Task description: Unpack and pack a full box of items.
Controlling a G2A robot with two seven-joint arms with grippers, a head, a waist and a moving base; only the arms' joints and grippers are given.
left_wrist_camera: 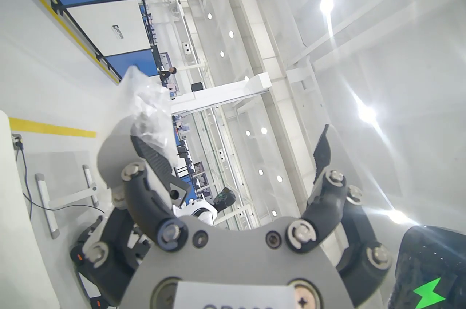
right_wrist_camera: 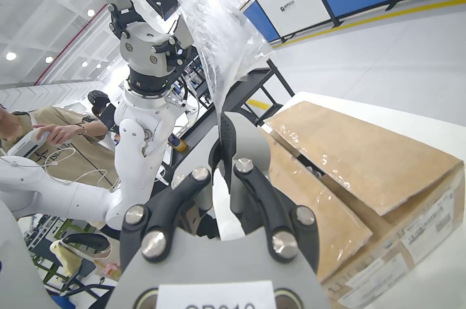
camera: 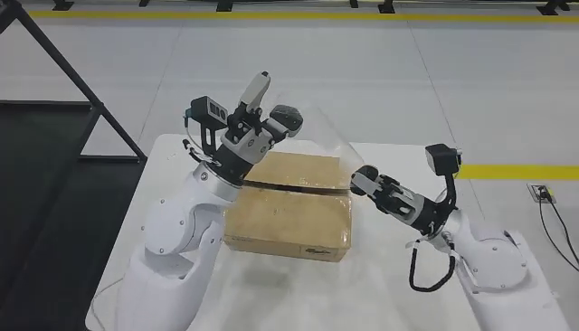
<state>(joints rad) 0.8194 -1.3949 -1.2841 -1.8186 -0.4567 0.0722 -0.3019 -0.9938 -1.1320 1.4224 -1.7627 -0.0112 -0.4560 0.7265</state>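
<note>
Cardboard box (camera: 289, 209), flaps partly parted, sits on desk (camera: 389, 268); clear plastic film (right_wrist_camera: 222, 34) stretches above it, pinched in the closed right tool (right_wrist_camera: 224, 132) and snagged on one finger of the raised, spread left tool (left_wrist_camera: 235, 143), apparently to pull wrapping clear.

One cardboard box (camera: 289, 212) is sitting toward the middle of the single white tabletop (camera: 380, 272). One clear plastic bag (right_wrist_camera: 224, 34) is hanging in the air above the box. Two grippers are sharing the scene: one left gripper (left_wrist_camera: 231, 137) and one right gripper (right_wrist_camera: 230, 125).
</note>
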